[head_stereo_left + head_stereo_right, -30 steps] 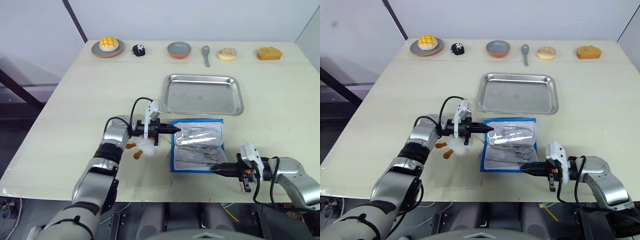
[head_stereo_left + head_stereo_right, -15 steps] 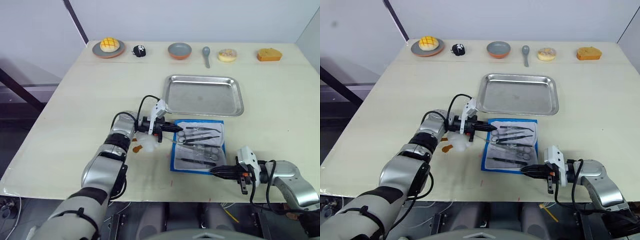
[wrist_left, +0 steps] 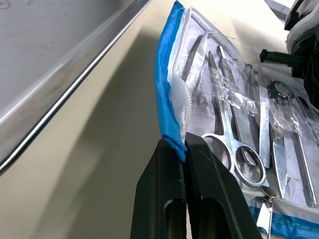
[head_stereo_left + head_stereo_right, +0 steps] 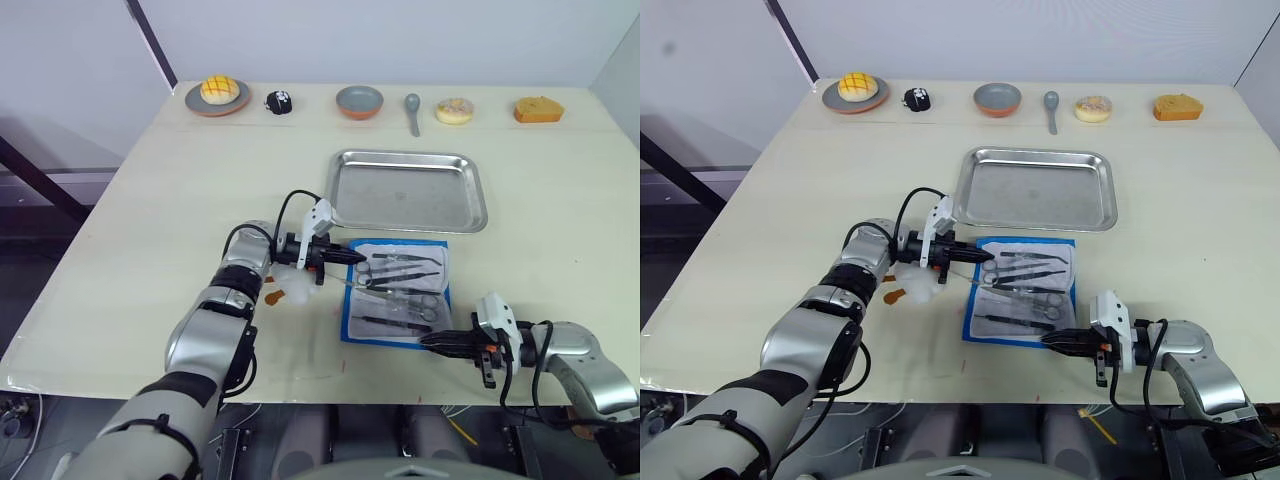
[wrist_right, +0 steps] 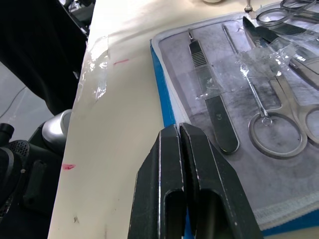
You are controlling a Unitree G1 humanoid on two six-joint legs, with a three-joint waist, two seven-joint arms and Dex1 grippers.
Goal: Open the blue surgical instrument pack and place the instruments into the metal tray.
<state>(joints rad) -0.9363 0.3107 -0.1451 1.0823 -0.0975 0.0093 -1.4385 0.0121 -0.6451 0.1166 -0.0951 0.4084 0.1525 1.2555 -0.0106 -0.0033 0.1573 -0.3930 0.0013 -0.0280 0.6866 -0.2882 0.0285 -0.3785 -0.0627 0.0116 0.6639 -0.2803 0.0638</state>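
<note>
Pack (image 4: 397, 291) of bright-blue paper and clear film, flat and rectangular, lying on the pale table (image 4: 150, 220) just in front of the shallow stainless-steel tray (image 4: 408, 190), apart from its near rim. Long axis running from the robot toward the tray. Under the film, slim silver instruments (image 4: 398, 284): ring-handled scissors and forceps, tweezers, a flat-handled blade, lying mostly crosswise with the ring handles toward both sides. Tray bare, nothing yet moved into it.

Left gripper (image 3: 182, 149) at the pack's left edge near the far corner, black fingers pressed together on the blue border there, that edge lifted slightly off the table in the left wrist view. Right gripper (image 5: 178, 133) at the near edge toward the right corner, fingers closed over the blue margin, apparently pinching it. So: pack held between the two, left gripper on its left side, right gripper on its near side, both touching it.

Judged as the opening step, with the seal apparently not yet peeled right back. Coming move probably the left gripper opening and letting go of the pack.

Further out: small white plush toy with orange parts (image 4: 285, 290) under the left wrist; along the far edge a plate with a yellow bun (image 4: 216, 94), a small black object (image 4: 277, 100), a round grey bowl (image 4: 359, 100), a grey spoon (image 4: 412, 106), a doughnut-like ring (image 4: 455, 109) and an orange cake-like wedge (image 4: 539, 108), all well apart from the pack.
</note>
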